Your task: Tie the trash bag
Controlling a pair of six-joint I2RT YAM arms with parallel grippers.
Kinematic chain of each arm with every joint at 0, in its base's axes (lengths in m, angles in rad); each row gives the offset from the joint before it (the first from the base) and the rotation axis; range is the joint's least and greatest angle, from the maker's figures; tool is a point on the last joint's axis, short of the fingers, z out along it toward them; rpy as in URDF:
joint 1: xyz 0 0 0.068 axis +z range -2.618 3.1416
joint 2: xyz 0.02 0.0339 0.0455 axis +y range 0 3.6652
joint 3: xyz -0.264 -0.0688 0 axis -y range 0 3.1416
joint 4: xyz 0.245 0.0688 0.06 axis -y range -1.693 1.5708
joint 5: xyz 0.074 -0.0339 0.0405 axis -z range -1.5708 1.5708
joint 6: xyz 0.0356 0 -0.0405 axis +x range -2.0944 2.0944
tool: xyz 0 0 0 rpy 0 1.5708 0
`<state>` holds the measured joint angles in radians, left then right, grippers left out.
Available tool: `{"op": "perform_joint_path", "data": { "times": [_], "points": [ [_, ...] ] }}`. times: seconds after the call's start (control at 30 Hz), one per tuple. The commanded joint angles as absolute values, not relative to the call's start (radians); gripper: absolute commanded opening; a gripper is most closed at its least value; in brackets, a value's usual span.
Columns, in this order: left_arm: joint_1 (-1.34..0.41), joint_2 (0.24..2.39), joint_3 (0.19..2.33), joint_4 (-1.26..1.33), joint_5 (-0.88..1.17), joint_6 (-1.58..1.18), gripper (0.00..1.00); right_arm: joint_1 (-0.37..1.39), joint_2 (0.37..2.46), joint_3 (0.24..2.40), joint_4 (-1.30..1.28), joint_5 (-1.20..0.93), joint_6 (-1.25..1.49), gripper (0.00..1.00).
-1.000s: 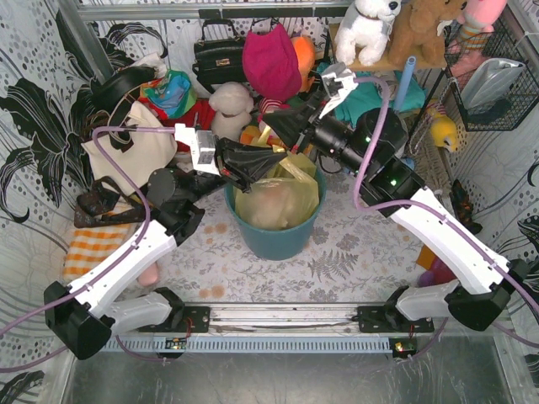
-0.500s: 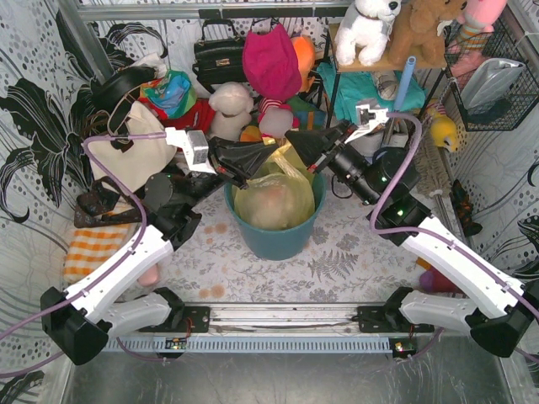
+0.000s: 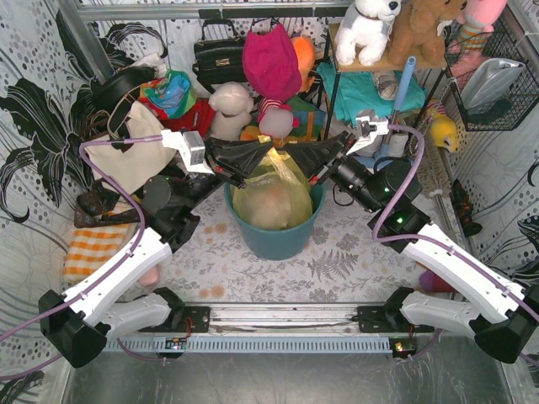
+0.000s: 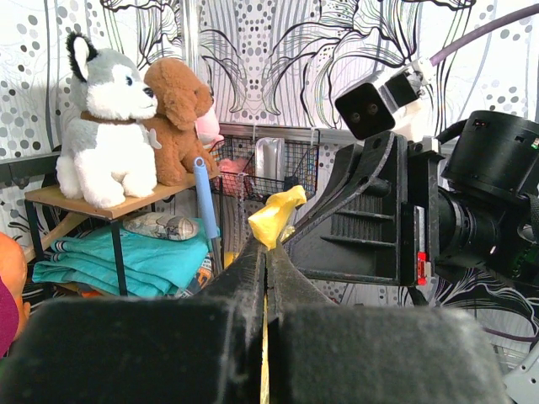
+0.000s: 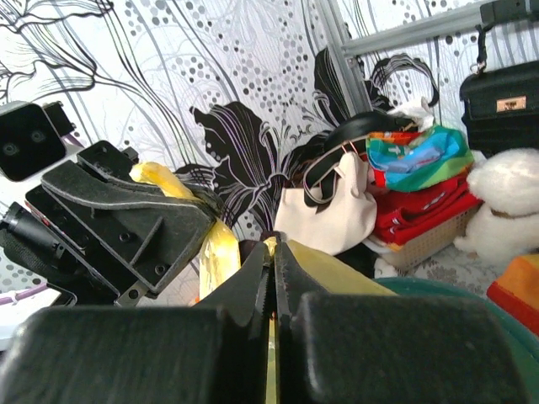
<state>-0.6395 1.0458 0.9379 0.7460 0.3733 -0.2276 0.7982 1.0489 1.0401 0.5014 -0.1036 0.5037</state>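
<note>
The trash bag is thin yellow plastic with pale paper showing through; it sits in the teal round bin at the table's middle. My left gripper is shut on one yellow handle strip, whose end sticks up past its tips. My right gripper faces it, shut on the other handle strip just above the bag. The two grippers' tips nearly touch over the bin. In the right wrist view a yellow strip hangs beside the left gripper.
A cream canvas tote bag stands at the left, with a black handbag, soft toys and a pink cap behind the bin. A shelf with plush animals stands at the back right. An orange striped cloth lies left.
My right gripper has swung down and slightly right, bringing its handle strip over the bag. The left gripper has shifted slightly left and stayed shut on its strip.
</note>
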Motion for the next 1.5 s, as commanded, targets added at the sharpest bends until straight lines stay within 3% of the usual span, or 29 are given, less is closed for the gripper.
{"op": "perform_joint_path", "data": {
  "times": [0.0, 0.73, 1.47],
  "points": [
    [-0.633, 1.041, 0.939, 0.767, 0.371, -0.209, 0.00, 0.805, 1.027, 1.109, 0.397, -0.106, 0.474, 0.00],
    [-0.632, 1.062, 0.947, 0.751, 0.364, -0.207, 0.00, 0.814, 1.074, 1.135, 0.402, -0.407, 0.517, 0.00],
    [-0.632, 1.075, 0.958, 0.747, 0.370, -0.213, 0.00, 0.930, 1.103, 1.197, 0.292, -0.221, 0.503, 0.00]
  ]
}}
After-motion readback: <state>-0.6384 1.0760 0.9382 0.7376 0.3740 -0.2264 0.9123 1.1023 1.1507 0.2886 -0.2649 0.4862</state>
